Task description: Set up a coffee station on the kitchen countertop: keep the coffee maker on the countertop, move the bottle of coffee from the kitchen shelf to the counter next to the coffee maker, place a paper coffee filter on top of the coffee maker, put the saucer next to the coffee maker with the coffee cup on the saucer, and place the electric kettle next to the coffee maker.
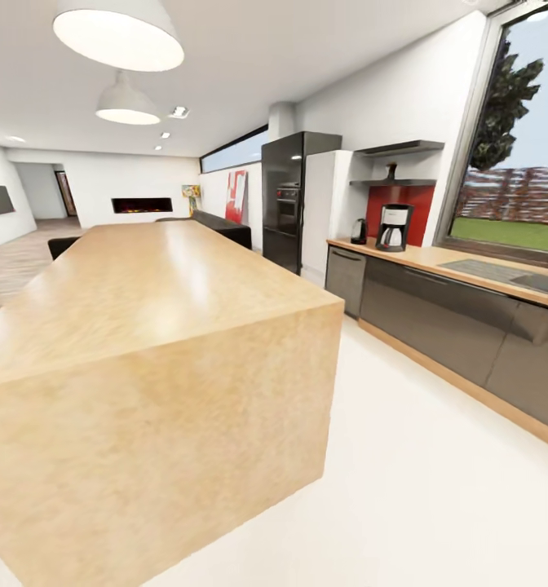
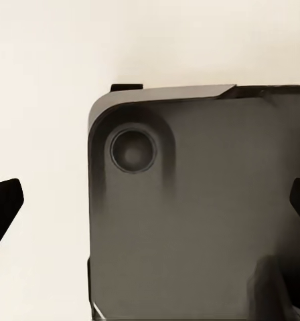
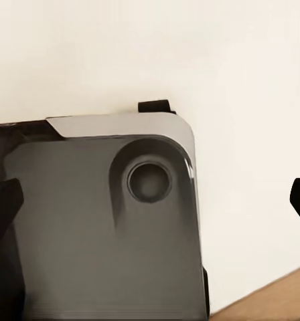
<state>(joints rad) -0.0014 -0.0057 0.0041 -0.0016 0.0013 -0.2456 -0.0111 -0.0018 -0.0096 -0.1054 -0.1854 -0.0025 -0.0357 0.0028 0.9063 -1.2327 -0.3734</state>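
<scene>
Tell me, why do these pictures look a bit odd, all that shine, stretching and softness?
Head view: wide-angle stretch bends the wooden island and ceiling lamps; glare streaks the island top; the far coffee maker and kettle look soft. Both wrist views: the robot's dark base is blurry, with fingertips as dark wedges at the edges.

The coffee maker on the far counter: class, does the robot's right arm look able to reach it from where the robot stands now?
Probably not. The coffee maker stands far across the white floor on the counter, and the right gripper hangs open over the robot's own base.
</scene>
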